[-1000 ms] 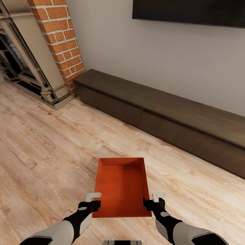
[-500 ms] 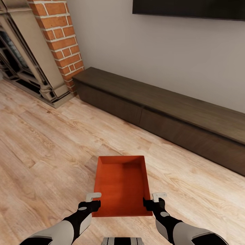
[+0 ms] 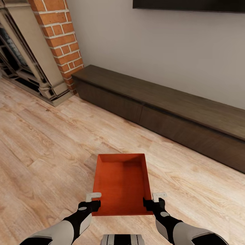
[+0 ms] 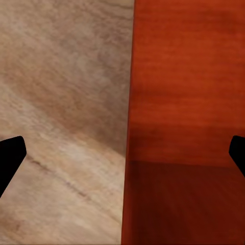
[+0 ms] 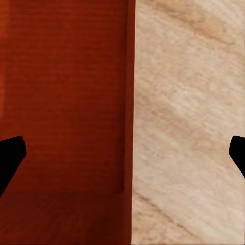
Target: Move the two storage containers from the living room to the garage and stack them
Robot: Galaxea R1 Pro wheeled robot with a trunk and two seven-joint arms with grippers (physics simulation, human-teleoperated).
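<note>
One orange-red storage container (image 3: 121, 183) rests on the light wood plank floor (image 3: 44, 153), straight in front of me. My left gripper (image 3: 96, 205) is open at its left wall near the close corner. My right gripper (image 3: 147, 204) is open at its right wall at the matching spot. In the left wrist view the container (image 4: 184, 102) fills one side, and its thin wall runs between the left gripper's (image 4: 125, 155) two dark fingertips. The right wrist view has the same container (image 5: 61, 102) with its wall between the right gripper's (image 5: 127, 155) tips.
A long, low dark wood cabinet (image 3: 177, 109) runs along the pale wall ahead and to the right. A red brick column (image 3: 59, 41) and a stone-framed fireplace (image 3: 23, 58) stand at the left. A dark screen (image 3: 190, 4) hangs on the wall above.
The whole picture has shifted a little, so the camera has moved. The container has stayed between both grippers, its far end slightly higher in the view.
</note>
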